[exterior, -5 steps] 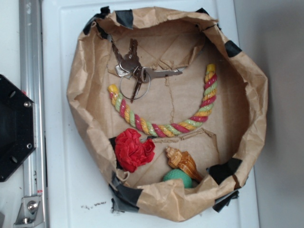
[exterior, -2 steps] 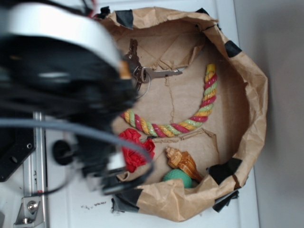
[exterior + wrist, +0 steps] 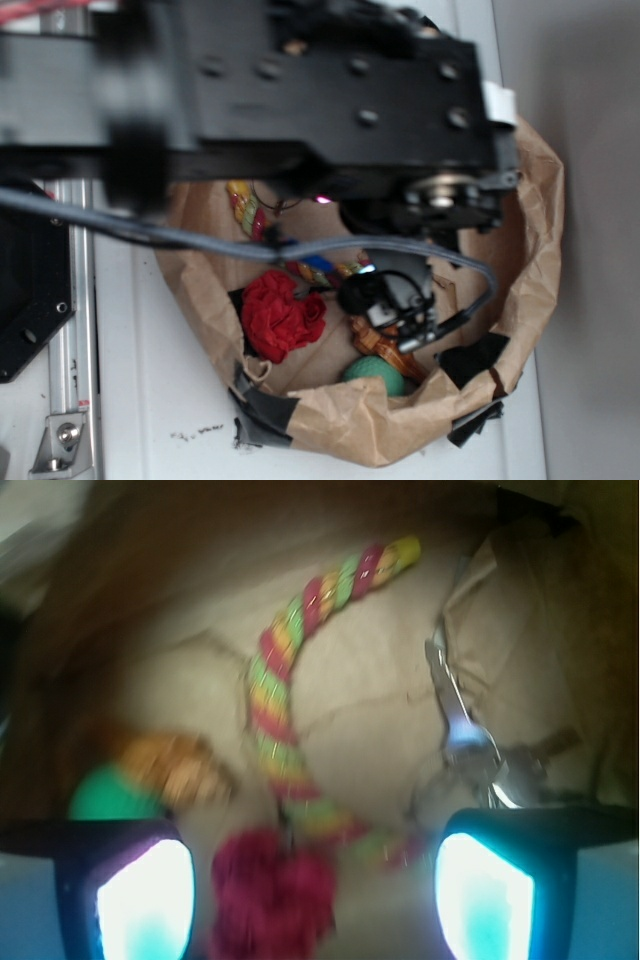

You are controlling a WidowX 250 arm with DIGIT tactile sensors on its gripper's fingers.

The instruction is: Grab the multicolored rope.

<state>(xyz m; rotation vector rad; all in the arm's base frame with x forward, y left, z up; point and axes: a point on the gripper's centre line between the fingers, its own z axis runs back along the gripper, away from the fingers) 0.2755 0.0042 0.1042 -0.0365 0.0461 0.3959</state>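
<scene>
- Multicolored rope (image 3: 283, 712): lay curved on the floor of the brown paper basket (image 3: 520, 250), untouched.
- Gripper (image 3: 315, 885): fingers apart, above the rope's near end.
- Red fabric ball (image 3: 270, 890): on the basket floor.
- Key bunch (image 3: 480, 755): at the open side of the rope's curve.
- Seashell (image 3: 170, 765): near the red fabric ball, touching green ball (image 3: 105, 798).

No text, label, brand, number or sign can be read in either view; the surfaces shown are blurred or plain, and nothing legible is printed on them.
</scene>
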